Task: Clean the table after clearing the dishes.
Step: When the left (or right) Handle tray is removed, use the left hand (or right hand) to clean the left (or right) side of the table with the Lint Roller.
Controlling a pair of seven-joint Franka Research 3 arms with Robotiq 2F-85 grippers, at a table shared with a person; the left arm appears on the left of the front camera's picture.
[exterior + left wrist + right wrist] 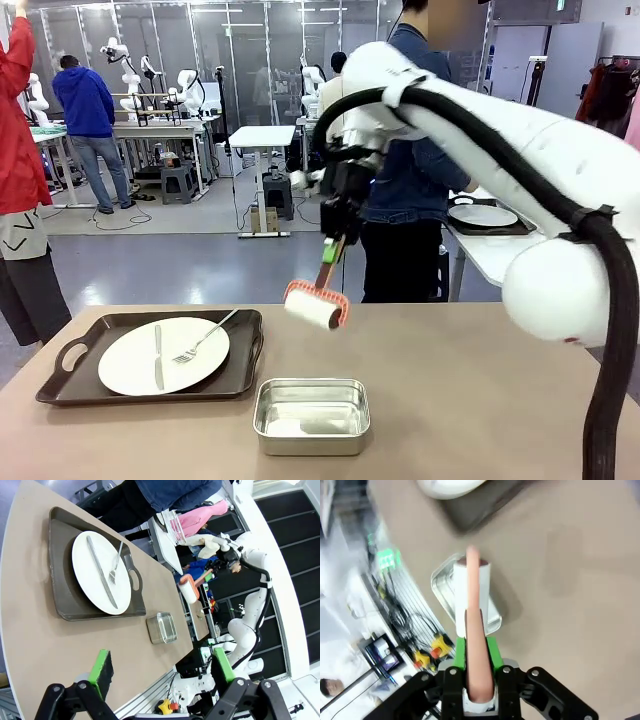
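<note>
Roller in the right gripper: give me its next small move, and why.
Probably lower the roller onto the bare table near the pan. The right gripper is shut on its handle and the roll hangs in the air, off the surface. The tray with its plate sits to the left, clear of that patch.

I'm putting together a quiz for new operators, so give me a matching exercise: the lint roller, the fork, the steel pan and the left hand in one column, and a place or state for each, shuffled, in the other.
Column one:
1. lint roller
2. fork
3. steel pan
4. left hand

Column two:
A. on the white plate, beside the knife
B. open, holding nothing
C. clamped in the right hand
D. on the bare table, right of the tray

Pairs: 1-C, 2-A, 3-D, 4-B.
</note>
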